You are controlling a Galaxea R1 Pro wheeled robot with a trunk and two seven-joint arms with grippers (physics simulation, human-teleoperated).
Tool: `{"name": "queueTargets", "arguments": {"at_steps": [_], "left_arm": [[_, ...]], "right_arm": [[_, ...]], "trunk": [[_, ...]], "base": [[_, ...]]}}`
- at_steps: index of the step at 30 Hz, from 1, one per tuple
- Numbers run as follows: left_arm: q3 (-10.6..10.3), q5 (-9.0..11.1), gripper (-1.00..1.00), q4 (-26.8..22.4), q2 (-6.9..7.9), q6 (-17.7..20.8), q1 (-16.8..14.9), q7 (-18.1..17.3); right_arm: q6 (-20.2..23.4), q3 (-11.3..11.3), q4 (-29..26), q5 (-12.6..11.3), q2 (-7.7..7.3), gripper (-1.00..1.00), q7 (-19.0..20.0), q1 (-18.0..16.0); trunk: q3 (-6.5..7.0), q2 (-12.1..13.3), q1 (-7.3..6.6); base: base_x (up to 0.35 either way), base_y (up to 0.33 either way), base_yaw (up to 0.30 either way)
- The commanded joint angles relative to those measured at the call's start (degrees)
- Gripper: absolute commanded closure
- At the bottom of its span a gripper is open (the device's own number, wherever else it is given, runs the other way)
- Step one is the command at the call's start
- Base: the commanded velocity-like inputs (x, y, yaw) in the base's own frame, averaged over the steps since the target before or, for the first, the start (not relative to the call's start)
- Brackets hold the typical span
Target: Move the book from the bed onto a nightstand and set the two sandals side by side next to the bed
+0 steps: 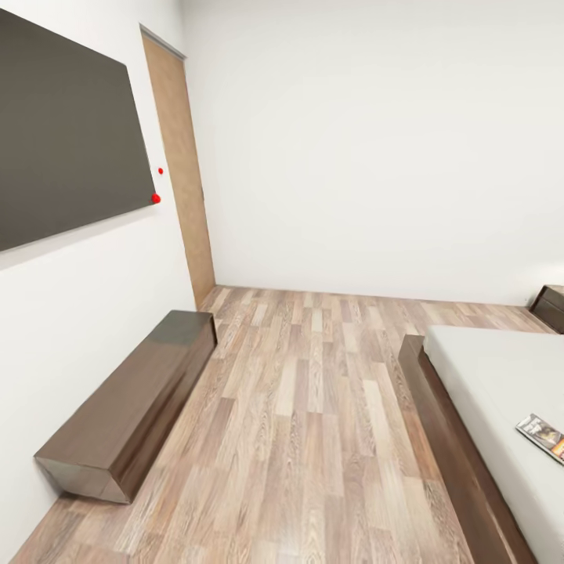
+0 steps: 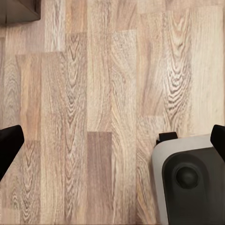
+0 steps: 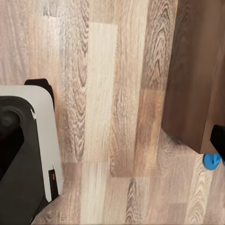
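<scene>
A wide lane of bare wood-plank floor (image 1: 313,407) runs between the long low cabinet (image 1: 133,407) against the left wall and the bed (image 1: 501,376) frame's dark edge on the right. The mattress top is open except for the book (image 1: 542,435) near its near edge. A nightstand (image 1: 551,305) blocks the far right corner

Glossy dark-wood cabinet (image 1: 133,407), wood-plank floor (image 1: 313,407)

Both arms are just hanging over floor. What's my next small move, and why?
Probably turn the base right toward the bed: the book lies on its mattress at the head view's right edge, and both wrist views look at bare wood floor.
</scene>
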Motion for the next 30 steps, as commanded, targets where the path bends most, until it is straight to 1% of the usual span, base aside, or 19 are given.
{"name": "queueTargets", "arguments": {"at_steps": [1, 8, 13, 19, 30], "left_arm": [[-0.5, 0.4, -1.00, 0.0, 0.01, -0.1, 0.0, 0.2], [-0.6, 0.4, -1.00, 0.0, 0.01, -0.1, 0.0, 0.2], [-0.6, 0.4, -1.00, 0.0, 0.01, -0.1, 0.0, 0.2], [-0.6, 0.4, -1.00, 0.0, 0.01, -0.1, 0.0, 0.2], [-0.6, 0.4, -1.00, 0.0, 0.01, -0.1, 0.0, 0.2]], "right_arm": [[-0.3, -0.5, 0.2, 0.5, -0.04, -1.00, 0.1, -0.1], [-0.3, -0.5, 0.2, 0.5, -0.04, -1.00, 0.1, -0.1], [-0.3, -0.5, 0.2, 0.5, -0.02, -1.00, 0.1, -0.1], [-0.3, -0.5, 0.2, 0.6, 0.01, -1.00, 0.1, -0.1], [-0.3, -0.5, 0.2, 0.6, 0.03, -1.00, 0.1, -0.1]], "trunk": [[-0.07, -0.1, 0.06], [0.21, -0.1, 0.06], [0.35, -0.1, 0.06], [0.43, -0.1, 0.06], [0.47, -0.1, 0.06]], "base": [[0.293, 0.098, -0.252], [0.296, 0.122, -0.250], [0.299, 0.149, -0.172], [0.300, 0.158, -0.079], [0.301, 0.164, -0.024]]}}
